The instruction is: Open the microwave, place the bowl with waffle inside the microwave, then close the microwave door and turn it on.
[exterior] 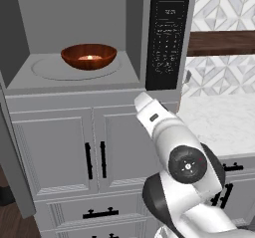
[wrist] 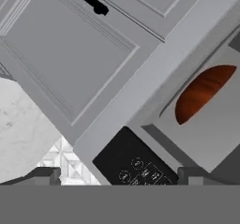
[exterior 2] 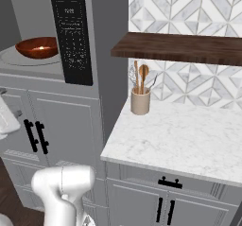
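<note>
- You had the microwave (exterior: 79,38) standing open: cavity exposed, the bowl with waffle (exterior: 89,56) sitting on the round turntable (exterior: 50,68), roughly centred, slightly toward the cavity's right side.
- Bowl contents: one small pale golden piece at the centre, nothing else visible in it.
- From the right base view the same bowl sat at the left edge of frame, inside the cavity, left of the black keypad panel (exterior 2: 72,36).
- The microwave door (exterior: 12,162) was swung out at the left edge of the left base view, seen edge-on; you can't read its handle from there.
- Gripper (wrist: 119,177): finger tips were set wide apart at the bottom of the hand view, nothing between them. It held nothing.
- Hand view was rolled; it looked at the keypad panel's lower end, the bowl's rim to the right, grey cabinet doors (wrist: 65,54) above.
- Arm was low in front of the cabinets under the microwave, well clear of the bowl.
- On the counter (exterior 2: 189,135), at its back left corner, a beige utensil holder (exterior 2: 140,100) stood upright with wooden spoons and a whisk in it, under the dark wooden shelf (exterior 2: 179,47).
</note>
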